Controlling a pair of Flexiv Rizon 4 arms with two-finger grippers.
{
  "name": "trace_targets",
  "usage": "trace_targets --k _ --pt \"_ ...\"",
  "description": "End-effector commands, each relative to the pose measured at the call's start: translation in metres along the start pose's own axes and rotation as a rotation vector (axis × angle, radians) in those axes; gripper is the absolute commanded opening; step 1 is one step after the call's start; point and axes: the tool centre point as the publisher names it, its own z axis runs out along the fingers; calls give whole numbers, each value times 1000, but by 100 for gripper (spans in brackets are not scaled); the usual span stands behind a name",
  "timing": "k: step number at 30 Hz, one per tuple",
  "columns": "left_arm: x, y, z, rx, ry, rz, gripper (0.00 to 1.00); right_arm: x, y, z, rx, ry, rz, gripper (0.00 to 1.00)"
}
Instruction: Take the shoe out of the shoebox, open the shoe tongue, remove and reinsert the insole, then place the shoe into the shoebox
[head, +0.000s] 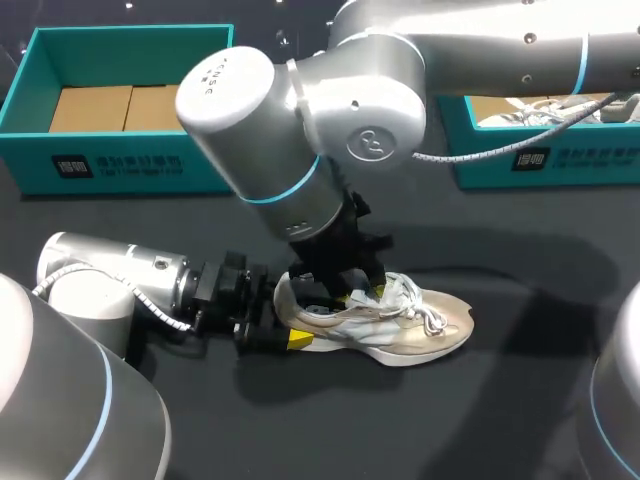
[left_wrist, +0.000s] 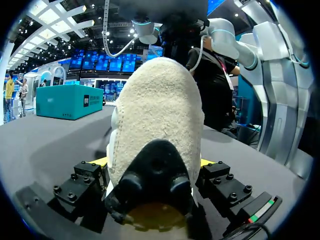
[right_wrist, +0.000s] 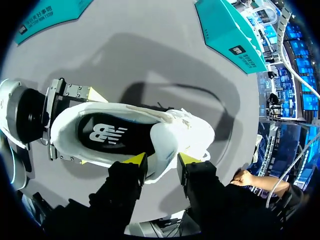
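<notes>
A white and beige sneaker (head: 400, 325) lies on its sole in the middle of the black table, toe pointing right. My left gripper (head: 285, 318) comes in from the left and is shut on its heel (left_wrist: 160, 115), one yellow-tipped finger on each side. The right gripper (right_wrist: 161, 160) hangs over the shoe's opening from above. Its fingers stand apart, with the white edge of the upper (right_wrist: 162, 150) between them. Inside the shoe lies the black insole (right_wrist: 107, 135).
A teal shoebox (head: 120, 100) with a cardboard insert stands at the back left. A second teal box (head: 540, 140) at the back right holds something pale. My right arm's large elbow (head: 300, 110) hangs above the table's middle.
</notes>
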Motion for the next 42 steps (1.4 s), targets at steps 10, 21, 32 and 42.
trace_targets --k 10,21,32,42 --pt "1 3 -1 1 -4 -1 0 -36 -4 8 20 55 619 0" --pt "1 3 -1 1 -4 -1 0 -58 -4 6 63 138 562 0" --pt "1 3 -1 1 -4 -1 0 -72 -7 7 72 123 567 0" --pt "1 3 -1 1 -4 -1 0 -103 -6 31 60 91 550 0"
